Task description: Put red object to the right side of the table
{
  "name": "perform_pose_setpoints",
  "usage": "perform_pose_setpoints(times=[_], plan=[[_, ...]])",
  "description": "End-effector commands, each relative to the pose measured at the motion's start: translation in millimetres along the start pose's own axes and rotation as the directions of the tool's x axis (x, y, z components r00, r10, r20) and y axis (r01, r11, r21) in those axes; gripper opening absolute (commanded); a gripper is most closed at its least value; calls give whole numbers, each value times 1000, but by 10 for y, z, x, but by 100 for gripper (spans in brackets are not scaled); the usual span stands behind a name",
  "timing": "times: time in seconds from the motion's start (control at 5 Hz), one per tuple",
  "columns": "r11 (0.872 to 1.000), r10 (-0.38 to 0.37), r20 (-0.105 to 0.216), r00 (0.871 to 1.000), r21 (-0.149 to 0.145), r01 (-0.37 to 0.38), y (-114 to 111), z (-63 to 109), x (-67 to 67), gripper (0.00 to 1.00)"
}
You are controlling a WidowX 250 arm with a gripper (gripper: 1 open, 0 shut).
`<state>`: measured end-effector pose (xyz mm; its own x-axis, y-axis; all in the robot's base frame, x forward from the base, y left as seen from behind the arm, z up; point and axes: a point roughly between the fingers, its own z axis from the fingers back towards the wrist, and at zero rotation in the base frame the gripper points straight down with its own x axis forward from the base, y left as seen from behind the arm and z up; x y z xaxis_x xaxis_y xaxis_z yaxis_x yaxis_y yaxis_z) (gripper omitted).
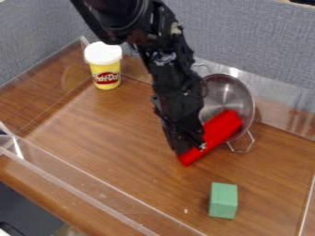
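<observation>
Red block (pixel 212 137) now: it's on the R half of the view, a bit R of ctr, lying at a slant, 1 end down toward the lower L, the other up toward the upper R. Its upper part overlaps the steel pot (pixel 230 95) in view; can't tell if the 2 touch, or if the block sits flat on the table (pixel 92 124).

And here's the gripper (pixel 183 146), black, reaching down from the top L of the view, tips right at the block's L side, near its lower end. Jaws are closed; can't tell if they've any hold on the block, as the dark fingers hide the contact.

Pot's just behind the block, round & shiny, its open top in view, w/ 2 thin wire handles: 1 at the upper L, 1 at the lower R.

Nearer the camera, below the block in view, there's a small green block (pixel 223 200), upright in the view, apart from the red 1. Over at the upper L, well apart from the pot, stands a yellow tub (pixel 105 69) w/ a white lid & a red label, L of the arm (pixel 129 23).

Tabletop's brown wood grain, glossy, w/ clear walls (pixel 92 189) along its edges, 1 of them running diagonally across the lower L.
</observation>
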<state>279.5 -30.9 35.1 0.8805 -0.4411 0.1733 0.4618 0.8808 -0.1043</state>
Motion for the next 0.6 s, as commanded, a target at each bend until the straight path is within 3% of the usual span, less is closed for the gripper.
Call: perform_pose_setpoints(times=[0.0,0.4], plan=[[999,-35,-38,999,-29,34,-130,-143,-67,0],[997,-51,-75,996,-54,47,-194,-311,-138,0]])
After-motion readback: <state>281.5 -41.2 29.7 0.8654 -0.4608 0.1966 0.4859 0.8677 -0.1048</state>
